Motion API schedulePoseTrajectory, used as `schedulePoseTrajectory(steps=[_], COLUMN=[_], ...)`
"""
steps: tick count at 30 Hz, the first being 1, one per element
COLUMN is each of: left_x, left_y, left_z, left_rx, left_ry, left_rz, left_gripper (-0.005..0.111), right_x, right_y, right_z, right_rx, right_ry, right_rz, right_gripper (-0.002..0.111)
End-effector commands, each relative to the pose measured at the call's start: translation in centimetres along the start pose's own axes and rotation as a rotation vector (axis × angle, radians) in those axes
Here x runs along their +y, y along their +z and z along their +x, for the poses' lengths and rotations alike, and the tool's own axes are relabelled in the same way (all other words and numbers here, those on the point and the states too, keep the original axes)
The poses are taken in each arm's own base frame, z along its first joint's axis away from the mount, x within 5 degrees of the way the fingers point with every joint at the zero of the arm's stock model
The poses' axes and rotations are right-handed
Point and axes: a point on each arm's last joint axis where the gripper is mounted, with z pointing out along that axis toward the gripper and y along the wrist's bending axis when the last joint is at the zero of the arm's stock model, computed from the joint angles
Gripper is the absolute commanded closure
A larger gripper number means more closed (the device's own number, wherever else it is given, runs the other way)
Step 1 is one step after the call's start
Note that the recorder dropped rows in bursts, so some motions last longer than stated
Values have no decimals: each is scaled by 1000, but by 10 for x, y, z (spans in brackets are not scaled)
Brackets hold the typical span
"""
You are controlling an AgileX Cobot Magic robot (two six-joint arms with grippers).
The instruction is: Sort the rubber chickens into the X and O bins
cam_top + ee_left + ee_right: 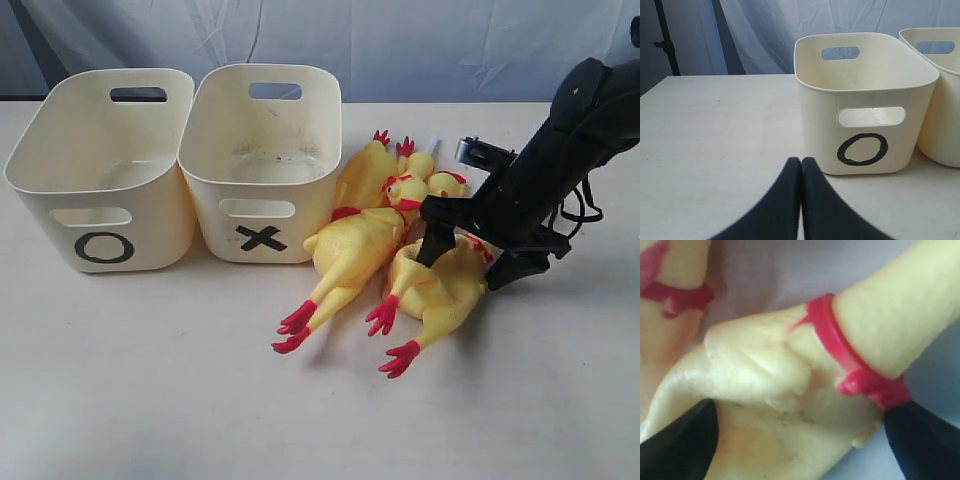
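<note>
Rubber chicken (pixel 765 370): soft, light, likely yields when squeezed.
Hold: across the plump body, judged best.
Right gripper (pixel 800 440): apart, straddling chicken.
Left gripper (pixel 801 164): together, empty.

Pale beige tabletop (pixel 150 400), evenly lit.
Wrinkled bluish-white cloth backdrop (pixel 420 40) hangs behind its far edge; thin black pole (pixel 664 30) beyond the far-left corner.

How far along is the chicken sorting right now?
Nothing sorted: the O bin and X bin look empty. All four rubber chickens lie piled beside the X bin. The right hand straddles one large chicken, jaws open; the left hand sits shut by the O bin.
</note>
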Motion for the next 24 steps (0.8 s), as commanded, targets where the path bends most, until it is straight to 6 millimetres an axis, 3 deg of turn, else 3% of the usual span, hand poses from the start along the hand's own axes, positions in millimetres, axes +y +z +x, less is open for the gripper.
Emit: schedulePoseTrajectory(steps=[1,5,13,18,24], left_x=[0,0,0,0,0], left_y=[-1,-1,-1,-1,-1], left_z=[-2,-2,-2,-2,-2], left_rx=[-16,-16,-16,-16,-16], left_ry=[-8,-8,-8,-8,-8], left_rz=[6,6,6,6,6], left_gripper=[107,107,107,107,107], right_x=[-28,-30,-18,-10,13], right_y=[22,6,-49,-73,-82], right_z=[36,42,48,49,34], right_rx=[396,446,270,142,-147], right_ry=[-132,-178,-283,-311,-265], right_rz=[201,269,344,356,176], right_gripper=[109,109,109,109,108])
